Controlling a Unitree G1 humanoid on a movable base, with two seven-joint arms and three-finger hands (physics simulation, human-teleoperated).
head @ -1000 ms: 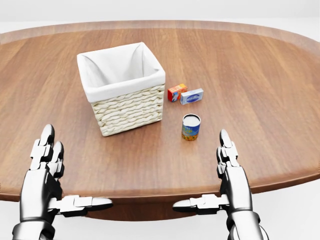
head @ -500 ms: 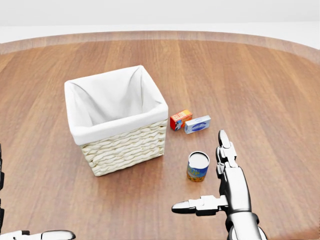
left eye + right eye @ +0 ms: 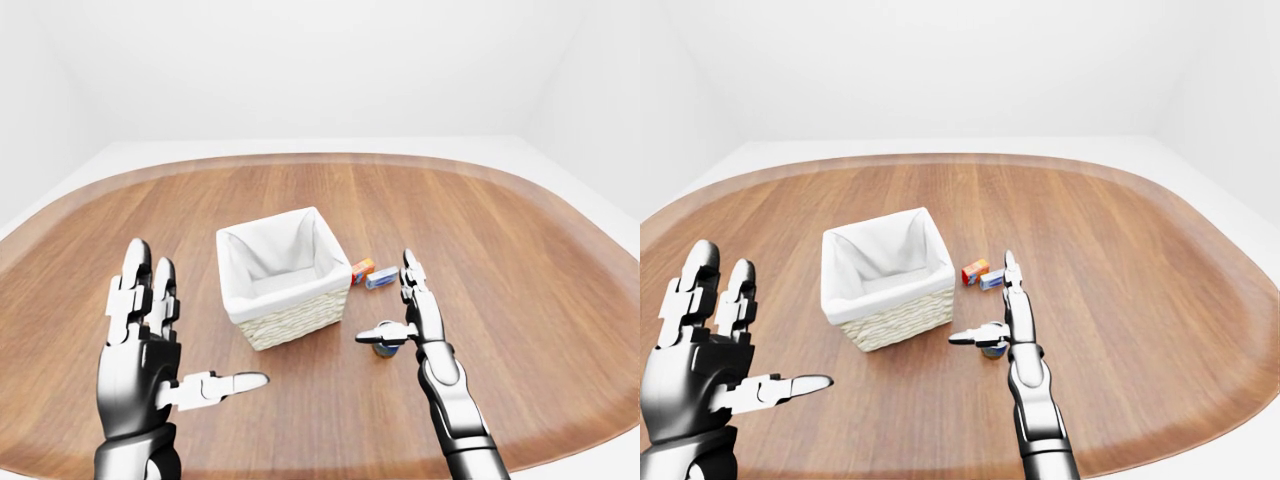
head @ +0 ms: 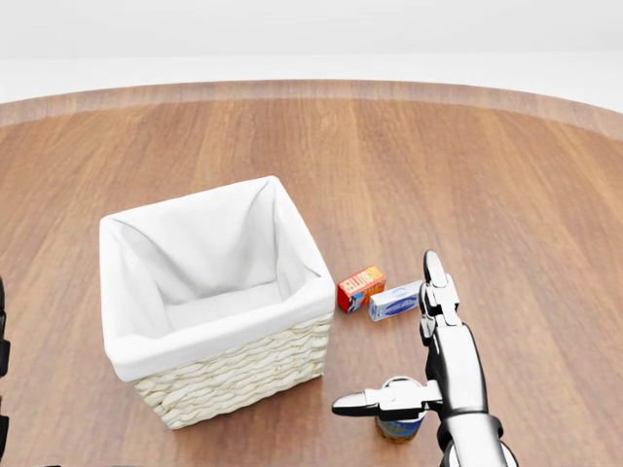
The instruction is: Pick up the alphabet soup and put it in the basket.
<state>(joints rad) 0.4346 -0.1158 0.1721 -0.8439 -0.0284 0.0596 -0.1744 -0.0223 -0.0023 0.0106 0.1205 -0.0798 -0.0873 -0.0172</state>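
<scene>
- The surface (image 3: pixel 520 300) is a broad wooden top with rounded corners and a paler band along its rim; it fills most of both eye views.
- Its planks run lengthwise away from the camera, in a warm reddish-brown grain with a soft sheen.
- Beyond its far rim lies a pale, near-white floor (image 3: pixel 300 145), seen as a narrow strip in the eye views.
- A plain white wall (image 3: pixel 940 60) rises behind it, meeting side walls at faint corners to the left and right of the eye views.
- The light is even and diffuse, with only soft shadows on the wood.
- In the head view the wood fills nearly the whole picture, with a white strip along the top.
</scene>
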